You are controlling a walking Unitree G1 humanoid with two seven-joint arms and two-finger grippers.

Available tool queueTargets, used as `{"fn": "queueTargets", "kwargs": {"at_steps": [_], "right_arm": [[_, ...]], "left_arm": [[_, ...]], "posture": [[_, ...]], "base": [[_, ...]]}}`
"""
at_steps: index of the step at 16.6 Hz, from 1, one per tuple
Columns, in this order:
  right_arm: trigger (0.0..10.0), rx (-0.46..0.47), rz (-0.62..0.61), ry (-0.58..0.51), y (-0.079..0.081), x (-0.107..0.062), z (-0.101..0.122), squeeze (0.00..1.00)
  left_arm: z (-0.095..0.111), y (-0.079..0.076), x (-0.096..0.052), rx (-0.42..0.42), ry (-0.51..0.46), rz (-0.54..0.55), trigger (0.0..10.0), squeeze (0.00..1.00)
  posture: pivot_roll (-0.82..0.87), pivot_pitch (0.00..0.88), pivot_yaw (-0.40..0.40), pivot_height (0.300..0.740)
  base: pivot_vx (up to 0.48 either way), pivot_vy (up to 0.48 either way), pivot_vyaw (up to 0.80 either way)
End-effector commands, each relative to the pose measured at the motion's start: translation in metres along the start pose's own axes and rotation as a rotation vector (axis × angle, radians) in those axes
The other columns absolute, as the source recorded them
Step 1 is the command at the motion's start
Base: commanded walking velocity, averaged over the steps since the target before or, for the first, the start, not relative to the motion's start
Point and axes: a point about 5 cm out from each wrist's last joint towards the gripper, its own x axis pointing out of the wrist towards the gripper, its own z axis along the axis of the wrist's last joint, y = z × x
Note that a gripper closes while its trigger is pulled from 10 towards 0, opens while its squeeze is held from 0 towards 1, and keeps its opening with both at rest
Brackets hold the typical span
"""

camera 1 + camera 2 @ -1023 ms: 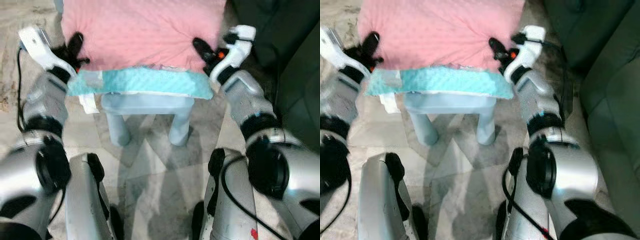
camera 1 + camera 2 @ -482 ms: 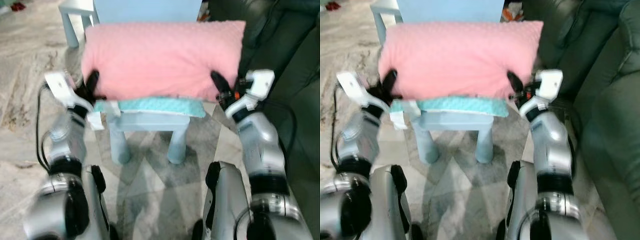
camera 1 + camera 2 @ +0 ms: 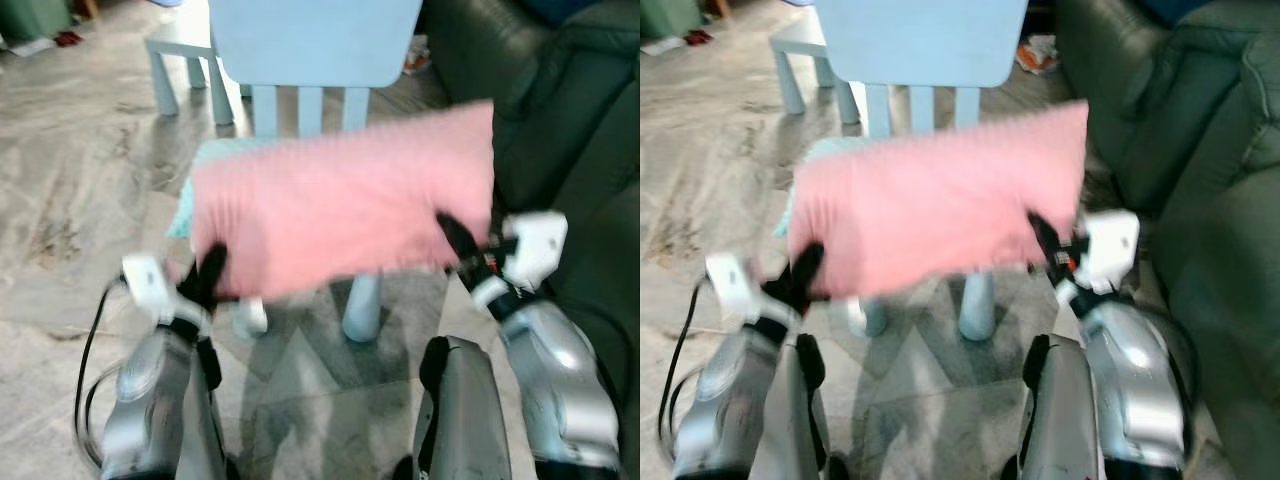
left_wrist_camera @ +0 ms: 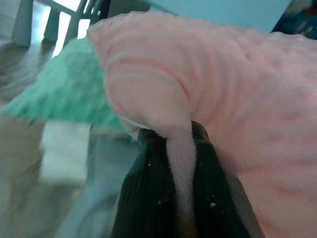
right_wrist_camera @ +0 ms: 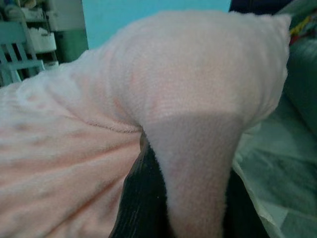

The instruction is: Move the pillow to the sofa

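Left gripper (image 4: 179,163): its two black fingers pinch a fold at one end of the pink pillow (image 3: 340,200).
Right gripper (image 3: 455,235): it is squeezed tight on the other end of the pillow.
Pillow: it hangs in the air between both grippers, tilted, higher on the robot's right.
Blue chair (image 3: 310,45): it stands just behind the pillow.
Green cloth (image 4: 59,87): it lies under the pillow's left end.
Sofa (image 3: 1200,200): dark green, on the robot's right, close by.

The marble-patterned floor (image 3: 90,200) carries a light blue chair (image 3: 310,45). A teal cushion (image 4: 64,89) lies on the chair's seat. A dark green sofa (image 3: 1200,200) stands on the floor beside the chair.
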Motion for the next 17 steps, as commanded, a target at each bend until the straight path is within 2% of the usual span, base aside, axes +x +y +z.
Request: {"fn": "queueTargets", "kwargs": {"at_steps": [1,4,6,7,8,9,12,17], "right_arm": [[0.0,-0.03,-0.008,0.0,0.0,-0.015,0.007,0.0],[0.0,-0.003,-0.035,0.055,0.002,-0.04,0.003,0.0],[0.0,0.013,-0.073,0.073,0.006,-0.049,0.005,0.0],[4.9,0.007,-0.082,0.082,0.007,-0.05,0.004,0.0],[10.0,0.006,-0.103,0.093,0.009,-0.051,0.003,0.0],[10.0,0.006,-0.112,0.101,0.011,-0.051,0.002,0.0],[10.0,0.007,-0.151,0.137,0.013,-0.056,0.001,0.0],[10.0,0.015,-0.157,0.125,0.012,-0.051,0.004,0.0]], "left_arm": [[0.008,-0.011,-0.01,0.043,-0.006,-0.073,0.0,0.0],[0.008,-0.01,-0.023,0.094,0.044,-0.106,0.0,0.0],[0.014,-0.012,-0.02,0.147,0.035,-0.113,0.0,0.0],[0.016,-0.009,-0.018,0.191,0.022,-0.049,0.1,0.0],[0.018,-0.005,-0.019,0.259,0.016,0.012,7.0,0.0],[0.019,-0.002,-0.021,0.292,0.012,0.044,10.0,0.0],[0.02,0.011,-0.033,0.317,0.031,0.155,10.0,0.0],[0.015,0.008,-0.03,0.312,0.052,0.147,10.0,0.0]], "posture": [[-0.12,0.0,0.022,0.339],[-0.13,0.0,0.036,0.339],[-0.14,0.0,0.048,0.339],[-0.14,0.0,0.051,0.339],[-0.14,0.0,0.056,0.339],[-0.14,0.0,0.056,0.339],[-0.14,0.0,0.056,0.339],[-0.15,0.0,0.055,0.339]], "base": [[0.0,0.0,0.0],[0.0,0.0,0.0],[0.0,0.0,0.0],[0.0,0.0,0.0],[0.0,0.0,0.0],[0.0,0.0,0.0],[0.0,0.0,0.0],[0.0,0.0,0.0]]}}
